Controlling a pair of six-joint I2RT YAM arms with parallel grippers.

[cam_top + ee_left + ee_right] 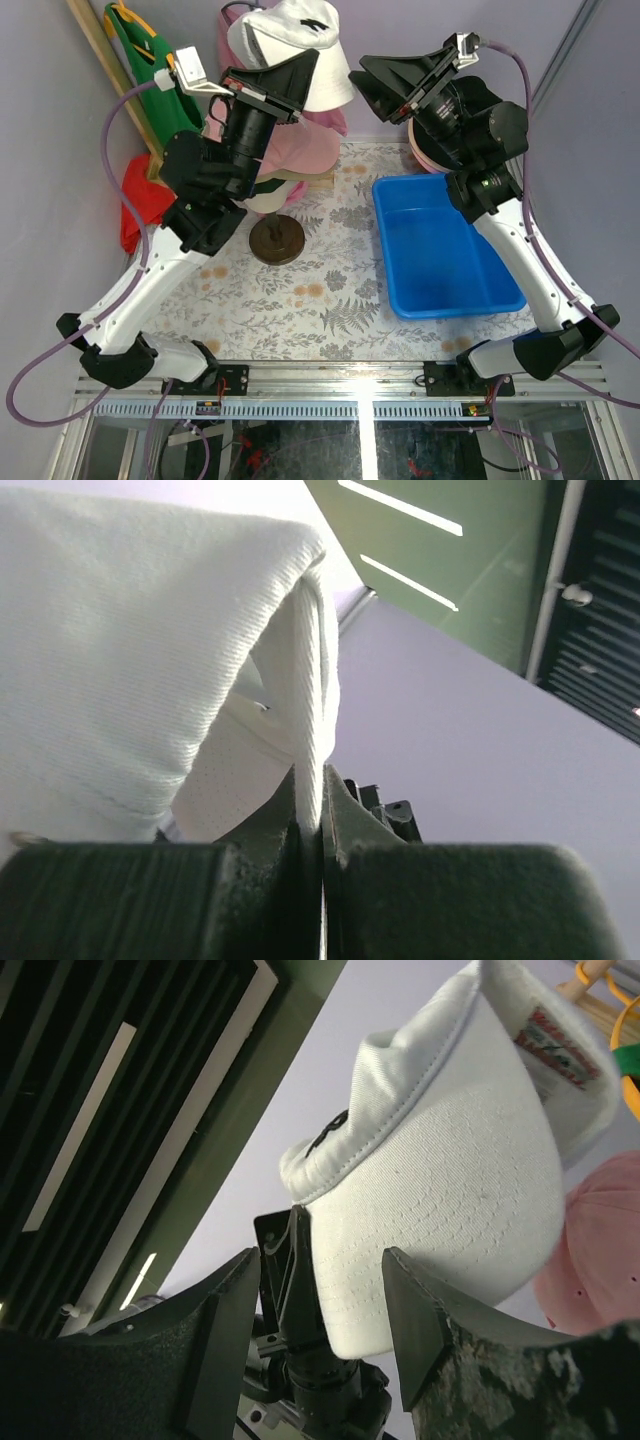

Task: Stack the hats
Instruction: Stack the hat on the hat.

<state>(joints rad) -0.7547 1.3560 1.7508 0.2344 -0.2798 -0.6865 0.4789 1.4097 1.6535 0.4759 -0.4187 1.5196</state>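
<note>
Listing from the near edge: patterned table (300,300), with the dark round stand base (277,240) at centre and a blue bin (440,250) to its right.

Item, mid-scene: pink hat (300,150) sitting on other hats above that base; this looks like the stack to be added to.

Item, far centre: white cap (300,50), held in the air above the pink hat. The left gripper (320,810) is clamped on a thin edge of its fabric, with the rest hanging free. The right gripper (322,1260) stands just beside the cap on the right, jaws spread, holding nothing.

Item, far left: green T-shirt (150,80) on a hanger.

Hazards, as judged:
- The narrow pinch may slip, dropping the cap past the pile.
- The limp crown may land off-centre and slide off.
- The nearby right fingers may knock the cap or tip the stand.
</note>
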